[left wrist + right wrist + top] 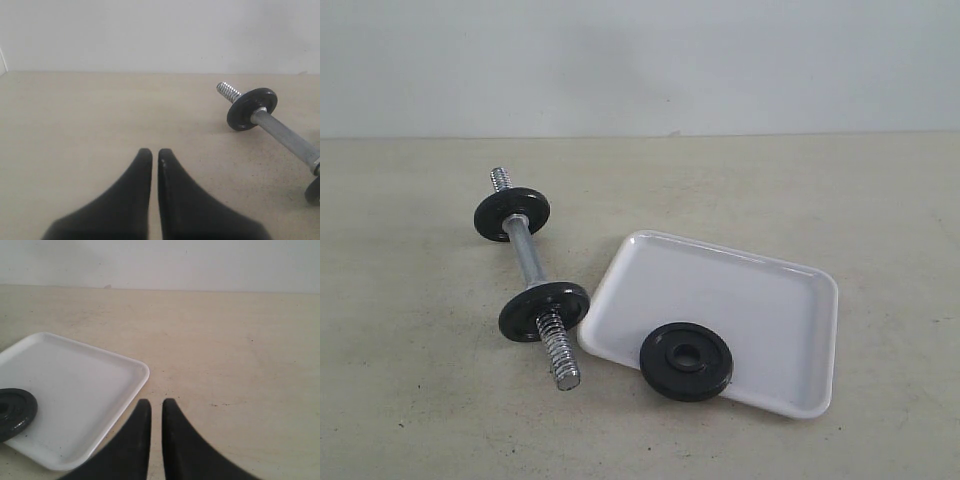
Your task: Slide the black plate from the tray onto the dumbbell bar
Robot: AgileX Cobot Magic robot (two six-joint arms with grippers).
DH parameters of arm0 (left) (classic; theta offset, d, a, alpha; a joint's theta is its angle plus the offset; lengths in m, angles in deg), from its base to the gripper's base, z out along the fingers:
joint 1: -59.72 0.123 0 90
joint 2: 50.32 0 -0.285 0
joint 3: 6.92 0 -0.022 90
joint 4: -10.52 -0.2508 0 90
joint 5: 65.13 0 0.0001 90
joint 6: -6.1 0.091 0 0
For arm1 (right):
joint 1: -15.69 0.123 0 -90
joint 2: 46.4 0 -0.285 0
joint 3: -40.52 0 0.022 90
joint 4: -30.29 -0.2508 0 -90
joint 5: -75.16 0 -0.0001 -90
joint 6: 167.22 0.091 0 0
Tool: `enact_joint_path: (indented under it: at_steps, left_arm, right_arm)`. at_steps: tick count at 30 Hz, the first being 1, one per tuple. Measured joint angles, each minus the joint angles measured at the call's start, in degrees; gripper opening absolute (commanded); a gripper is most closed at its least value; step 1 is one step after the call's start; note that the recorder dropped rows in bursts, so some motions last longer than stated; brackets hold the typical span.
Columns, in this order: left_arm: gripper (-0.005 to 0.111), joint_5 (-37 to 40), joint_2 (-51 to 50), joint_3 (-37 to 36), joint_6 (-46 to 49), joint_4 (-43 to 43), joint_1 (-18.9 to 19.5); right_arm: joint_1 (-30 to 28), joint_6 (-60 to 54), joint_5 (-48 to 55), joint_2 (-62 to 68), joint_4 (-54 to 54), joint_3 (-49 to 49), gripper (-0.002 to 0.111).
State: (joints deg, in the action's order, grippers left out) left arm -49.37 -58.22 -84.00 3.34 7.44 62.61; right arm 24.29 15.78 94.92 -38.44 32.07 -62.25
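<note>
**Work area.** The table (420,400) is lying bare and flat on the left of the dumbbell bar (528,250), on the right of the tray (720,290), and along the whole far side up to the wall.

**Task object.** The black plate (686,361) is lying flat in the tray at its near edge, towards the near left corner. The plate's near side is overlapping the line of the rim. The rest of the tray floor is lying open to the far and right sides.

**Bar.** The bar is lying on the table left of the tray, running from far left to near right. It is carrying a far disc (512,213) and a near disc (544,311). A threaded end (560,355) is projecting bare beyond the near disc, just beside the tray's near left corner. Whether the near disc is touching the tray's left rim cannot be told.

**Grippers.** The left gripper (155,152) is hanging over bare table, fingers together and holding nothing, well apart from the bar. The right gripper (156,402) is hanging just beside a tray corner, fingers drawn together with a thin slit between them, holding nothing.
</note>
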Motion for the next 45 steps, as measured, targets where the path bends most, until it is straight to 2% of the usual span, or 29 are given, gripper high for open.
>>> enact_joint_path:
  at_steps: [8,14,45]
  left_arm:
    - [0.004,-13.43,0.00,0.00,0.00,18.78,0.00]
    - [0.004,-17.91,0.00,0.00,0.00,26.88,0.00]
    - [0.004,-18.35,0.00,0.00,0.00,28.00,0.00]
  right_arm:
    - [0.00,0.00,0.00,0.00,0.00,0.00,0.007]
    - [0.00,0.00,0.00,0.00,0.00,0.00,0.007]
    - [0.00,0.00,0.00,0.00,0.00,0.00,0.007]
